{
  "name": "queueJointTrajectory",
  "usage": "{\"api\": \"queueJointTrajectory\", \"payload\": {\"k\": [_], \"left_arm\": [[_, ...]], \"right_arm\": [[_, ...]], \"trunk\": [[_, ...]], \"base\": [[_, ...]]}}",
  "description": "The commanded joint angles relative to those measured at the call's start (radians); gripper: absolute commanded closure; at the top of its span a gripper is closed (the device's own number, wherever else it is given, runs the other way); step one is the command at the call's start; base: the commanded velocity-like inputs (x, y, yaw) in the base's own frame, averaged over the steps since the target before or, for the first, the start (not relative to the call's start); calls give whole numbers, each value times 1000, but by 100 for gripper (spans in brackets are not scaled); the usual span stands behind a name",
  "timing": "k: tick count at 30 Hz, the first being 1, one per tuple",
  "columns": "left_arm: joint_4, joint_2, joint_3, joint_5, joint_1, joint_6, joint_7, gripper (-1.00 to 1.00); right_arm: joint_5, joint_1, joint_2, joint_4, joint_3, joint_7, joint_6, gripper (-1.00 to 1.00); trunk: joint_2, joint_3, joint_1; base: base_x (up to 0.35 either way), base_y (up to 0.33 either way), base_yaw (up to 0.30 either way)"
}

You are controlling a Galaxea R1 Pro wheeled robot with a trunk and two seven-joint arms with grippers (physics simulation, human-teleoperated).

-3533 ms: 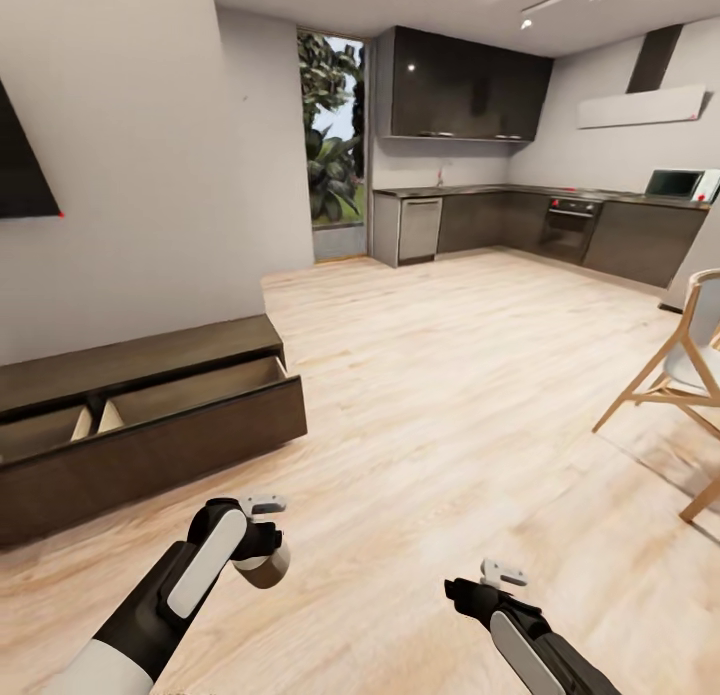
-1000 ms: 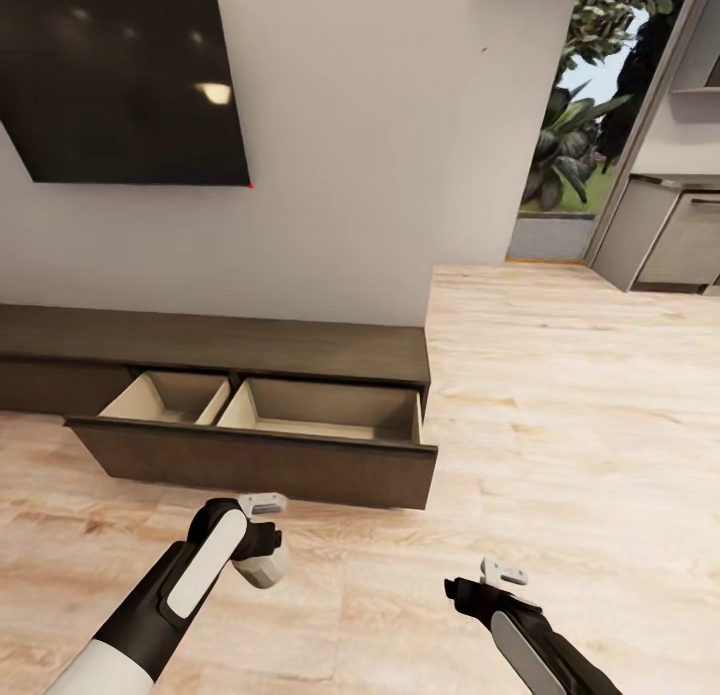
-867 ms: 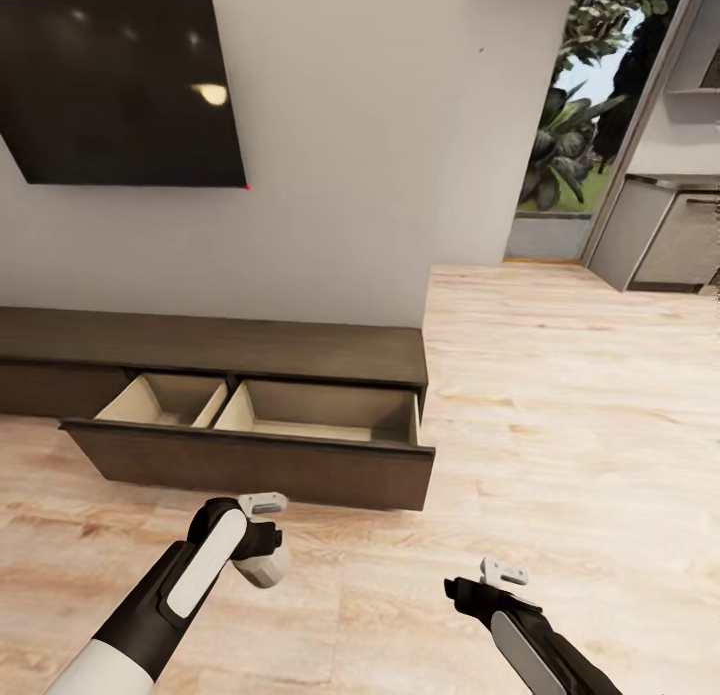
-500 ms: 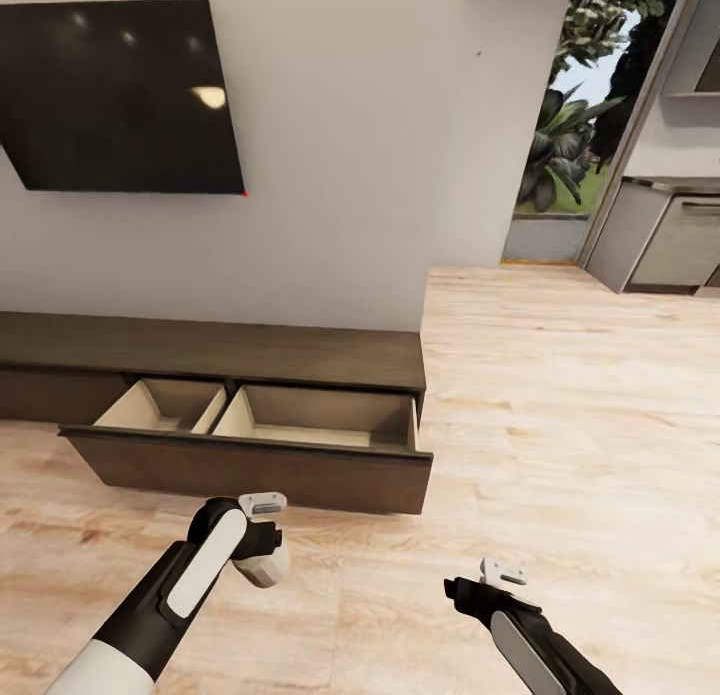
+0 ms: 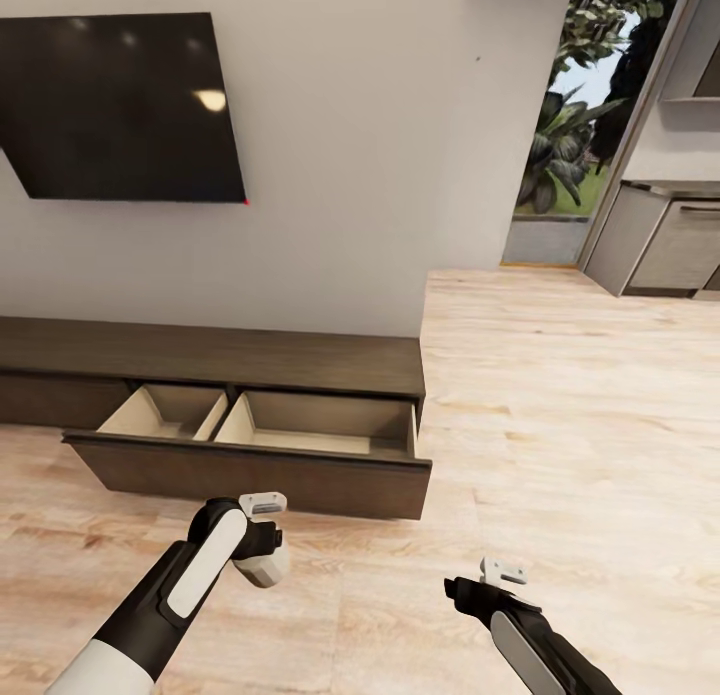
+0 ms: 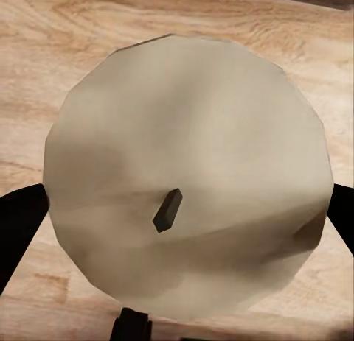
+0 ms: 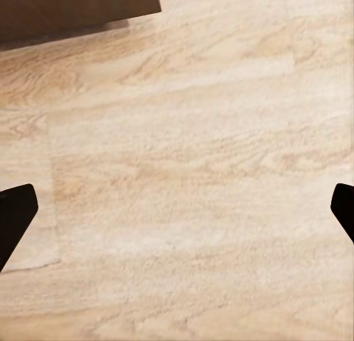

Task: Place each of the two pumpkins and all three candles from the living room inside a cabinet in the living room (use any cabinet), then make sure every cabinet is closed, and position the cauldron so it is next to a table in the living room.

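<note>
My left gripper (image 5: pixel 262 563) is shut on a stubby grey-tan candle (image 5: pixel 266 568), held low over the wooden floor just in front of the cabinet. Close up in the left wrist view, the candle (image 6: pixel 184 183) shows its round top and dark wick between the black fingertips (image 6: pixel 18 223). The long low dark brown cabinet (image 5: pixel 250 355) stands against the white wall with one wide drawer (image 5: pixel 260 440) pulled out, its two pale compartments bare. My right gripper (image 5: pixel 468 587) hangs open over bare floor, fingertips (image 7: pixel 16 216) wide apart in the right wrist view.
A black TV (image 5: pixel 120 110) hangs on the wall above the cabinet. At the right a glass door (image 5: pixel 565 145) shows plants outside, with grey kitchen units (image 5: pixel 670 240) beside it. Open wooden floor (image 5: pixel 560 425) stretches to the right.
The view has swung left from the kitchen to face the cabinet, then tilted slightly up. Both arms hold the same pose, the candle still in the left gripper.
</note>
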Motion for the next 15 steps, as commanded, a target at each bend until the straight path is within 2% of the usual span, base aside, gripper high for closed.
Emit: {"api": "queueJointTrajectory", "payload": {"k": [1,7,10,13,15], "left_arm": [[-1,1,-3,9,-1,1,11,100],[-4,2,-1,10,-1,1,14,100],[-21,2,1,18,-1,2,36,100],[-96,3,2,22,6,4,52,100],[-179,5,4,23,29,5,57,100]], "right_arm": [[-8,-1,-1,-2,5,-9,2,-100],[-8,-1,-1,-2,5,-9,2,-100],[-8,-1,-2,-2,4,-9,2,-100],[-8,-1,-2,-2,3,-9,2,-100],[-8,-1,-3,-3,3,-8,2,-100]], "trunk": [[7,2,-4],[49,21,-27],[70,30,-39],[91,40,-50],[105,46,-58]], "base": [[0,0,0],[0,0,0],[0,0,0],[0,0,0],[0,0,0]]}}
